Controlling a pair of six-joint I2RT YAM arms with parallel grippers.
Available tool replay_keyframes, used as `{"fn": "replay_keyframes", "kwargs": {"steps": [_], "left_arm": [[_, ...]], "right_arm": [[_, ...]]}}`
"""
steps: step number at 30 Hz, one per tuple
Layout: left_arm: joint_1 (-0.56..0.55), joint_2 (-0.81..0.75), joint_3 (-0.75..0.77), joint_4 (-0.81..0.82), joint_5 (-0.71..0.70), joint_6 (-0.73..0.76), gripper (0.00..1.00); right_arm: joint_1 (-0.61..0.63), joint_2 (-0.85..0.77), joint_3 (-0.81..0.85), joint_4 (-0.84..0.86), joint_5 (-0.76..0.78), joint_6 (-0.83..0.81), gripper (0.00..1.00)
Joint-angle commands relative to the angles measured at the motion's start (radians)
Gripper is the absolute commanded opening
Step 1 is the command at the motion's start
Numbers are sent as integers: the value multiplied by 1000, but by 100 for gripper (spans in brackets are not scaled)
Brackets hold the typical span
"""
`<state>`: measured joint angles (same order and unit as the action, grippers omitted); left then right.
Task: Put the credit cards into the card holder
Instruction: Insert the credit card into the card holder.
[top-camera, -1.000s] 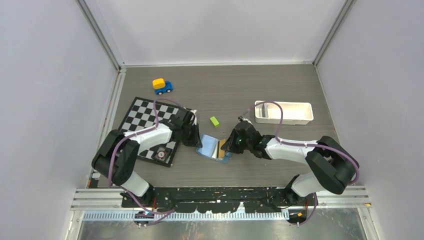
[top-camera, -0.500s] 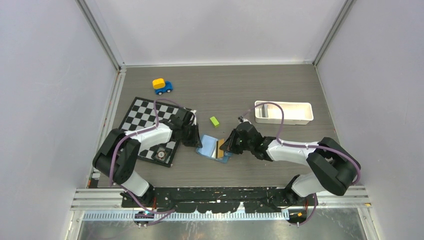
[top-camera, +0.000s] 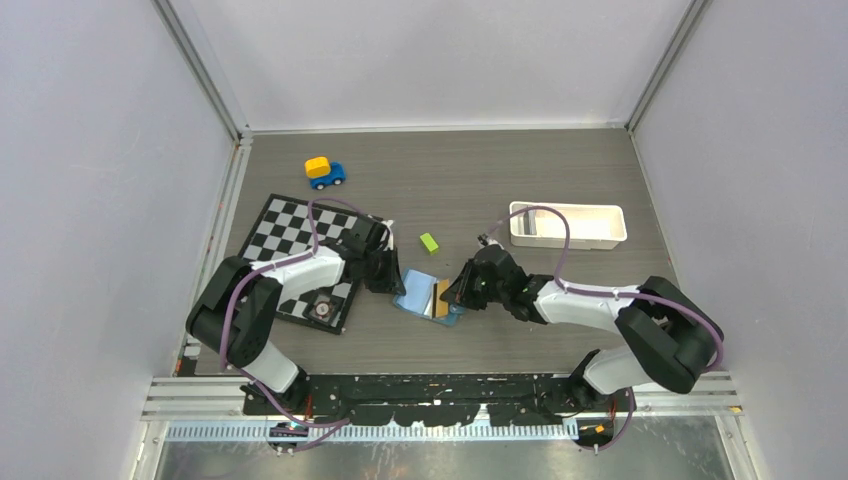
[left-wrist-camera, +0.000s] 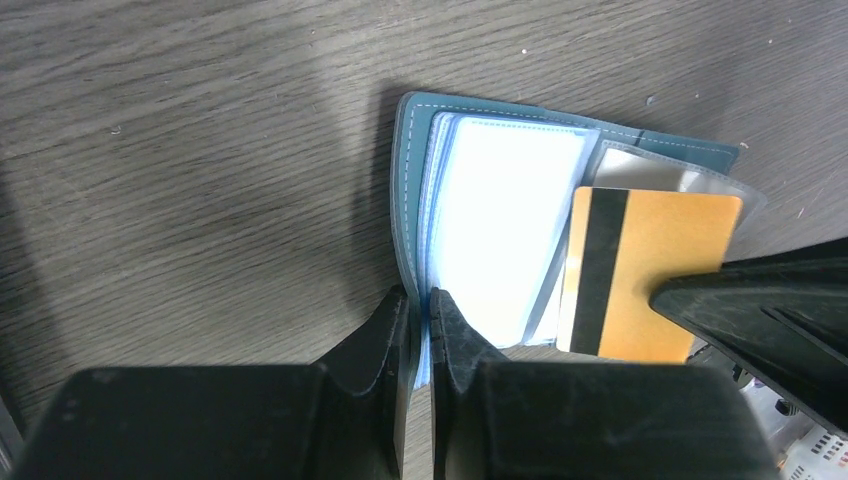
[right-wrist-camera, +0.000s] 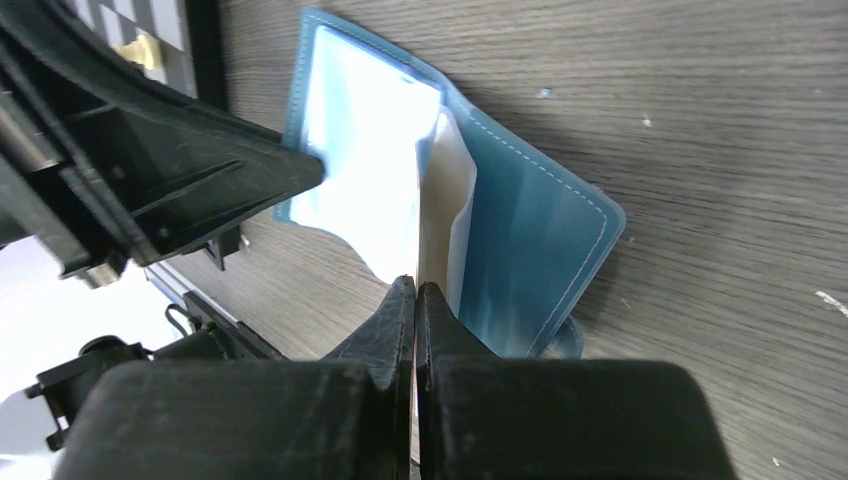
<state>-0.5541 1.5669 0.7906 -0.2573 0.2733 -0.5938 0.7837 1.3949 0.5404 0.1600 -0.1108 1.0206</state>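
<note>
The teal-blue card holder (top-camera: 414, 290) lies open on the table between both arms. In the left wrist view its pale sleeves (left-wrist-camera: 505, 225) face up, and my left gripper (left-wrist-camera: 421, 300) is shut on the near edge of the card holder (left-wrist-camera: 408, 190). A tan-gold credit card (left-wrist-camera: 665, 265) with a black stripe lies partly over the right half, by a clear sleeve. My right gripper (right-wrist-camera: 415, 285) is shut on this credit card (right-wrist-camera: 442, 190), seen edge-on against the card holder (right-wrist-camera: 535, 250). From above the credit card (top-camera: 441, 296) sits at the tip of the right gripper (top-camera: 455, 296), the left gripper (top-camera: 393, 284) opposite.
A checkerboard (top-camera: 288, 236) lies under the left arm, with a small round piece (top-camera: 322, 309) on its near corner. A lime-green block (top-camera: 429, 242) sits just behind the card holder. A white tray (top-camera: 567, 224) stands back right, a blue-and-yellow toy car (top-camera: 324, 172) back left.
The right wrist has shifted slightly to the right and turned a little; the gold card and the card holder stay nearly in place. The left arm has not moved.
</note>
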Motion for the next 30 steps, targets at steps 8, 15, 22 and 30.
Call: {"fn": "replay_keyframes", "kwargs": {"steps": [8, 15, 22, 30], "left_arm": [[2, 10, -19, 14, -4, 13, 8], [2, 7, -25, 18, 7, 7, 8], [2, -5, -42, 36, 20, -9, 8], [2, -16, -65, 62, 35, -34, 8]], "right_arm": [[5, 55, 27, 5, 19, 31, 0], [3, 86, 24, 12, 69, 38, 0], [3, 111, 29, 12, 104, 45, 1], [3, 132, 9, 22, 179, 72, 0]]}}
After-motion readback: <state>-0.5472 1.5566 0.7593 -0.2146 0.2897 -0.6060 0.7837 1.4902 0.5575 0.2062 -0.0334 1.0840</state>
